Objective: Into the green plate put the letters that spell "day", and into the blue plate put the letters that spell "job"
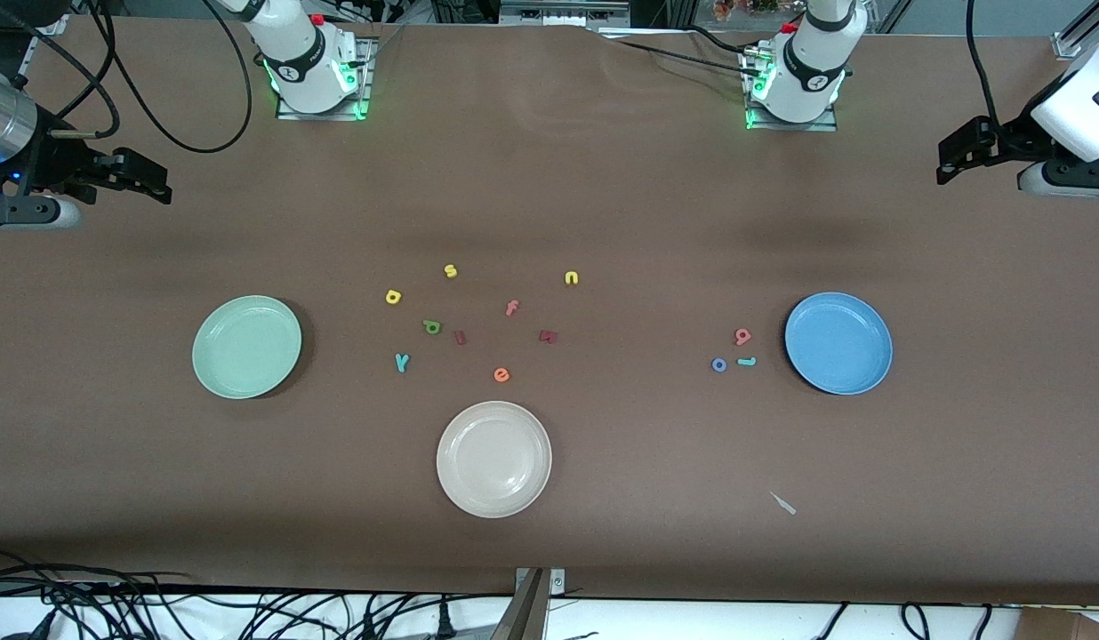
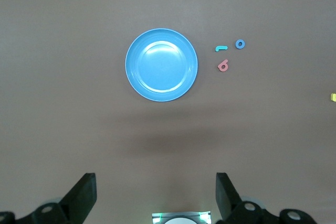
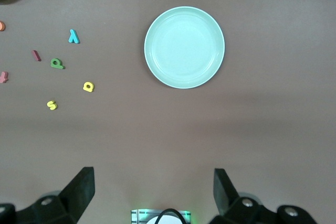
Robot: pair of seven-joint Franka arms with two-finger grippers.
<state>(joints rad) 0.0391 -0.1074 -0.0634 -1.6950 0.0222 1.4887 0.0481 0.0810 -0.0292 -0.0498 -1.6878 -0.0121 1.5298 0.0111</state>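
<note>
While both arms wait raised at the ends of the worktop [image 1: 603,196], nothing has hold of any letter. One landmark serves for all places: the cream-white plate [image 1: 493,459], which sits nearest the front camera, about midway along the worktop.

The left gripper [image 2: 156,195] hangs in the air over the left arm's end of the worktop, its fingers [image 2: 84,195] spread wide and empty. The right gripper [image 3: 154,192] hangs over the right arm's end, fingers [image 3: 81,192] likewise wide apart and empty.

The green plate [image 1: 246,347] lies farther from the camera than the cream-white plate and toward the right arm's end; it holds nothing. The blue plate [image 1: 838,342] lies farther than the cream-white plate and toward the left arm's end, also with nothing in it.

The "day" letters lie loose on the worktop, farther than the cream-white plate and slightly toward the right arm's end: teal "y" [image 1: 402,362], dark green "d" [image 1: 432,327], yellow "a" [image 1: 393,297]. Among them are a yellow "s" [image 1: 450,271], a pink "f" [image 1: 511,308] and an orange "e" [image 1: 501,375], with a yellow "n" [image 1: 571,278] farther off.

The "job" letters sit farther than the cream-white plate and toward the left arm's end, just beside the blue plate without touching it: blue "o" [image 1: 718,364], teal "j" [image 1: 746,361], red-pink "b" [image 1: 742,336].
</note>
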